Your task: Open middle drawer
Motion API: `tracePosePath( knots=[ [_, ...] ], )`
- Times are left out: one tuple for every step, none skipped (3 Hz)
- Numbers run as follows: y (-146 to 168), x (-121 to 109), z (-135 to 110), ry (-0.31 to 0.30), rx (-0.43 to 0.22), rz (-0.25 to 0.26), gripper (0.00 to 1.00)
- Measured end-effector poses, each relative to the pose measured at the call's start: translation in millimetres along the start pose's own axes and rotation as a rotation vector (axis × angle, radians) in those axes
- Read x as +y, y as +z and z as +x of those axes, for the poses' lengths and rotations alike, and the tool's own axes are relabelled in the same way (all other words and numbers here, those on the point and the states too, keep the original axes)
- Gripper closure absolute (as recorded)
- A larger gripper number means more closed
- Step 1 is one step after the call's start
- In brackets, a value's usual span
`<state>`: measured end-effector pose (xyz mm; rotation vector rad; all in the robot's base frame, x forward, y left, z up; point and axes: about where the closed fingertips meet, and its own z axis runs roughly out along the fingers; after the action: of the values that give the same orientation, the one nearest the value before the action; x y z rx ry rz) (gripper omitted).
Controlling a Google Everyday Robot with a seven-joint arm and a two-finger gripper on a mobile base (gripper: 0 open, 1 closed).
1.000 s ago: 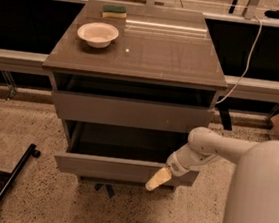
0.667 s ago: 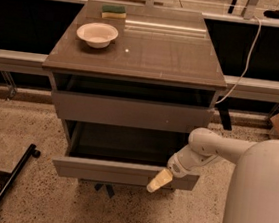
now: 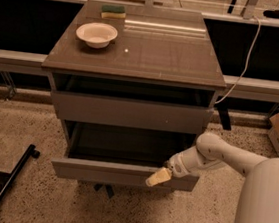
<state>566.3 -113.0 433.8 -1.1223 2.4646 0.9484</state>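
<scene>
Standing well out from the cabinet, the middle drawer (image 3: 107, 173) stretches leftward from the gripper (image 3: 158, 177), its plain grey-brown front handleless and its wide dark tray open to view just behind. The gripper sits at the front's upper edge near its right end, likely because only that lip gives purchase; whether it is clamped or loose I cannot tell. Its pale arm (image 3: 215, 152) runs up and right.
</scene>
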Motion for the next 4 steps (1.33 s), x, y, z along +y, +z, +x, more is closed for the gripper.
tracePosePath(
  knots=[
    [-1, 0, 0, 0.000, 0.000, 0.000, 0.47],
    [-1, 0, 0, 0.000, 0.000, 0.000, 0.70],
    [-1, 11, 25, 0.026, -0.010, -0.085, 0.67],
    [-1, 13, 29, 0.031, -0.011, -0.100, 0.44]
  ],
)
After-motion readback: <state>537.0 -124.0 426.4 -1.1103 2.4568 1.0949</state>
